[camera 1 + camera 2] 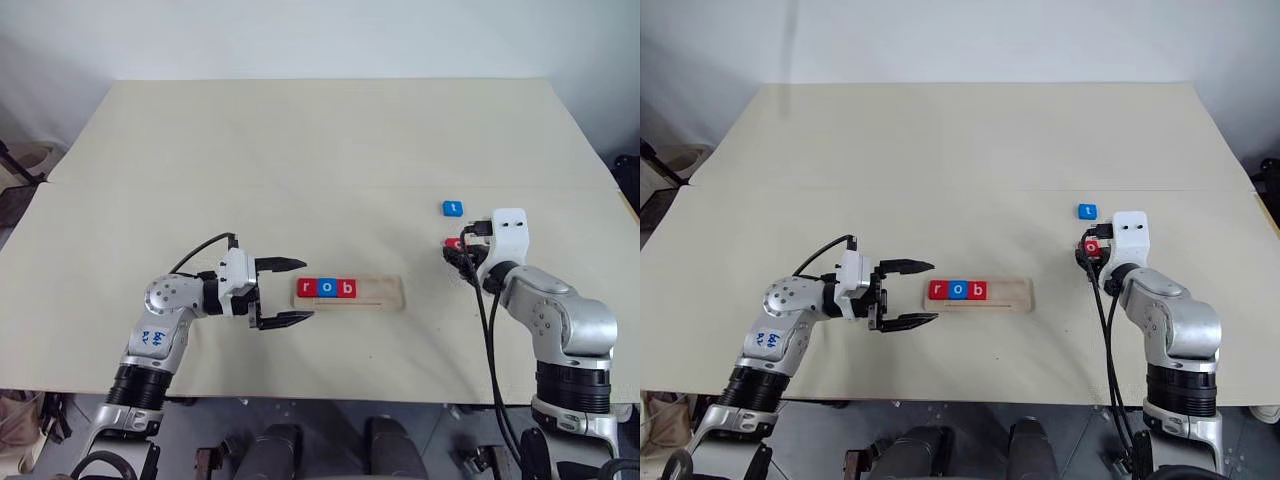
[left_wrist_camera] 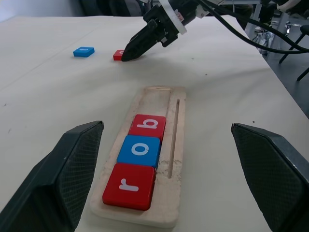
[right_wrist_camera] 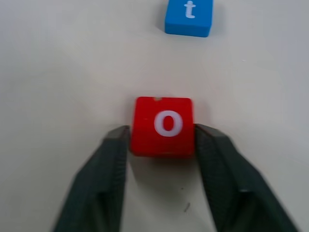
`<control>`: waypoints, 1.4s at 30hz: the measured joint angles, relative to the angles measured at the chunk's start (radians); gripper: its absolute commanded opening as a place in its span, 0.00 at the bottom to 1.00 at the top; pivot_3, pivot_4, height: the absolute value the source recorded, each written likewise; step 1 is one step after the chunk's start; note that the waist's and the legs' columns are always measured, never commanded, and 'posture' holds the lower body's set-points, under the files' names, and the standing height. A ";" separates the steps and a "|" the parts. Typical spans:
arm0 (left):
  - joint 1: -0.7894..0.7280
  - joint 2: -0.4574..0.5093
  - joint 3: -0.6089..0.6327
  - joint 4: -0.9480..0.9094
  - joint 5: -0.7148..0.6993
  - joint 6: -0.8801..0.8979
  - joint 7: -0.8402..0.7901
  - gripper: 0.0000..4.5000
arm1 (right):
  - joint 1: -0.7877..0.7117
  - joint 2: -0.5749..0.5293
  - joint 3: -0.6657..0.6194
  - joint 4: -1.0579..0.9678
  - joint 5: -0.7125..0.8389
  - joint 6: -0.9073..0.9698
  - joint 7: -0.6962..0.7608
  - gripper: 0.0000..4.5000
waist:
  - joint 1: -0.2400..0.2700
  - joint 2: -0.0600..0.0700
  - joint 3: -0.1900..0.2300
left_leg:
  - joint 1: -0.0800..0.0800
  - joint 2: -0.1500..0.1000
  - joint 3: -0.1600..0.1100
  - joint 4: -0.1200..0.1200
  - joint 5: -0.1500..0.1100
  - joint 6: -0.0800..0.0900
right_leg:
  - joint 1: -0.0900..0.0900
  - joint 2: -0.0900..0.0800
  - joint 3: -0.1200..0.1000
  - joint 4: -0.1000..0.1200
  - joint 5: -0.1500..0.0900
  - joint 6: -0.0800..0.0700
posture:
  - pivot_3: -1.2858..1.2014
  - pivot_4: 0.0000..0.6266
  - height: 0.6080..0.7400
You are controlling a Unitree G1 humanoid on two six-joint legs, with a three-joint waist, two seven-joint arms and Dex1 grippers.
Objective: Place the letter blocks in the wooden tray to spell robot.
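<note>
Jaws of the right gripper [image 3: 162, 133] pinch the red o block [image 3: 164, 125], half-hidden head-on; left gripper [image 1: 285, 292] gapes.

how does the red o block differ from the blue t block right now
The red o block sits pinched between the right gripper fingers; the blue t block lies free, beyond it. One is red, the other blue. Both are flat square tiles with white letters, lying outside the wooden tray.

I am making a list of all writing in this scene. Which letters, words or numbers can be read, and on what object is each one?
"r": red block, in the wooden tray
"o": blue block, in the tray
"b": red block, in the tray
"o": red block, between the right gripper's fingers
"t": blue block, on the table
Blue marks on the left arm: unreadable
</note>
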 measured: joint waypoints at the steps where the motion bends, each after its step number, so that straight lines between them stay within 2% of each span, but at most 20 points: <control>1: 0.000 0.000 0.000 0.000 0.000 0.000 0.001 1.00 | 0.000 0.000 0.000 0.000 0.000 0.000 0.000 0.32 | -0.004 0.000 0.000 | 0.000 0.000 0.000 0.000 0.000 0.000 | 0.000 0.000 0.000 0.000 0.000 0.000 | 0.52 0.24 1.00; 7: 0.000 -0.002 0.000 0.000 0.000 0.000 0.003 1.00 | 0.047 0.000 -0.015 -0.093 0.011 0.066 -0.005 0.32 | -0.007 0.000 0.000 | 0.000 0.000 -0.001 0.000 0.000 0.000 | 0.000 0.000 0.000 0.000 0.000 0.000 | 0.52 0.24 1.00; 13: 0.003 -0.012 -0.004 0.000 -0.001 0.004 -0.005 1.00 | 0.184 0.028 -0.080 -0.376 0.066 0.265 -0.026 0.32 | -0.006 0.000 0.000 | 0.000 0.000 -0.001 0.000 0.000 0.000 | 0.000 0.000 0.000 0.000 0.000 0.000 | 0.52 0.24 1.00; 16: 0.003 -0.015 -0.012 0.000 -0.002 0.014 -0.021 1.00 | 0.248 0.083 -0.112 -0.506 0.079 0.353 -0.046 0.32 | -0.009 0.000 0.000 | 0.000 0.000 -0.001 -0.001 0.000 0.000 | 0.000 0.000 0.001 0.000 0.000 0.000 | 0.52 0.24 1.00; 25: -0.032 -0.022 -0.021 0.043 -0.002 0.015 -0.051 1.00 | 0.281 0.178 -0.131 -0.604 0.067 0.417 -0.092 0.32 | -0.008 0.000 0.000 | 0.001 -0.001 0.000 -0.001 0.000 0.000 | 0.000 0.000 0.001 0.000 0.000 0.000 | 0.52 0.24 1.00; 31: -0.040 -0.022 -0.021 0.045 -0.002 0.011 -0.055 1.00 | 0.267 0.187 -0.136 -0.605 0.052 0.416 -0.091 0.78 | -0.008 0.000 0.000 | 0.001 0.000 0.000 -0.001 0.000 0.000 | 0.000 0.000 0.001 0.000 0.000 0.000 | 0.52 0.24 1.00; 34: -0.040 -0.022 -0.020 0.046 -0.001 0.011 -0.057 1.00 | 0.224 0.148 -0.149 -0.598 0.055 0.413 -0.063 0.99 | -0.008 0.000 0.000 | 0.001 -0.001 0.000 -0.001 0.000 0.000 | 0.000 0.000 0.001 0.000 0.000 0.000 | 0.52 0.24 1.00; 38: -0.040 -0.021 -0.020 0.047 -0.001 0.010 -0.057 1.00 | 0.203 0.047 -0.189 -0.576 0.103 0.389 0.041 0.99 | -0.007 0.000 0.000 | 0.001 -0.001 0.000 -0.001 0.000 0.000 | 0.000 0.000 0.001 0.000 0.000 0.000 | 0.52 0.24 1.00; 42: -0.040 -0.020 -0.018 0.055 -0.001 0.009 -0.057 1.00 | 0.292 -0.075 -0.261 -0.530 0.217 0.325 0.245 0.99 | 0.000 0.000 0.000 | 0.001 -0.001 0.000 -0.001 -0.001 0.001 | 0.001 0.000 0.001 -0.001 0.000 0.000 | 0.52 0.24 1.00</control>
